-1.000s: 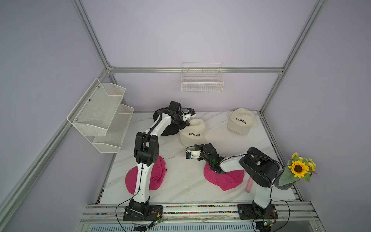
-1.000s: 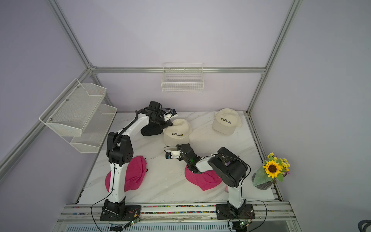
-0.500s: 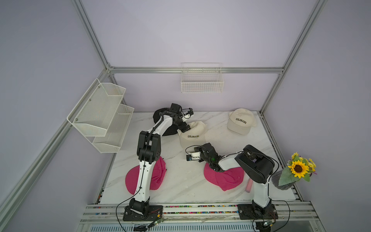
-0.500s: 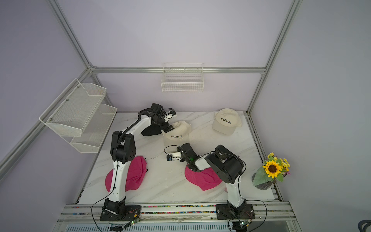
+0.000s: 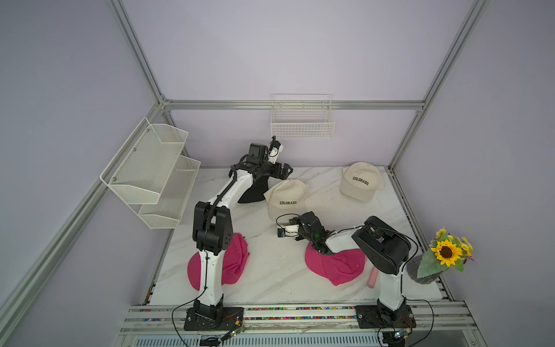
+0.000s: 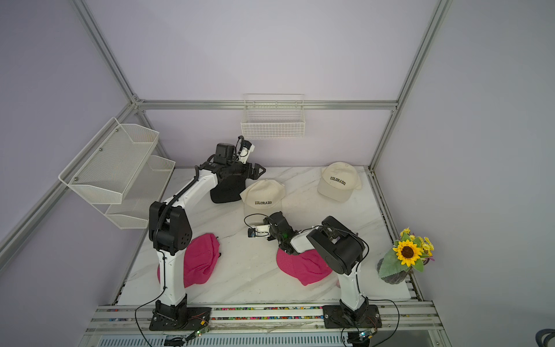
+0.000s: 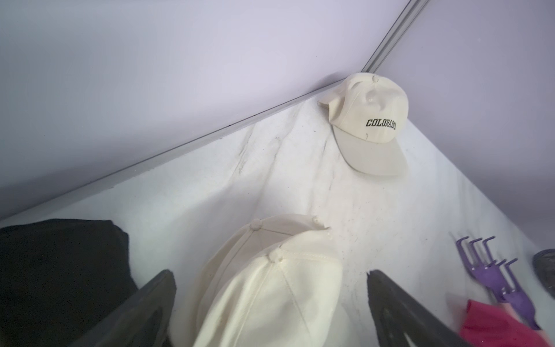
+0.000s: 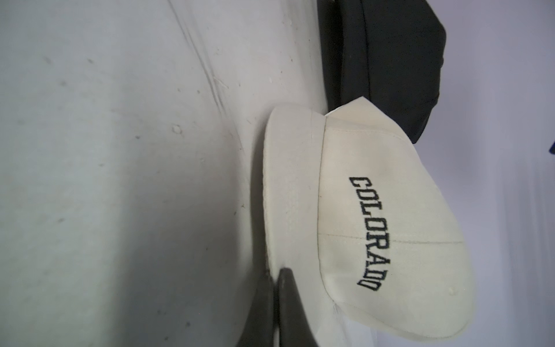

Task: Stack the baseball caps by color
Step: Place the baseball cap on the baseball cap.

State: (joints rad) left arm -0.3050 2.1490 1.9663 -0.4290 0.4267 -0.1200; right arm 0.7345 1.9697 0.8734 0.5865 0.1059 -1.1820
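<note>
Left wrist view: left claw (image 7: 270,273) stood wide above cream "COLORADO" cap (image 7: 270,294), clear of it. Cap sat crown-up on a second cream cap (image 7: 264,237) on the table (image 7: 300,180), long axis running left claw to right claw (image 8: 274,269), brim toward the latter. Right claw shut, tips at brim edge; grip unresolved.

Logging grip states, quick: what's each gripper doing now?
Left gripper: open, holding nothing.
Right gripper: shut at the brim of the cream fabric COLORADO cap; grip unclear.
</note>
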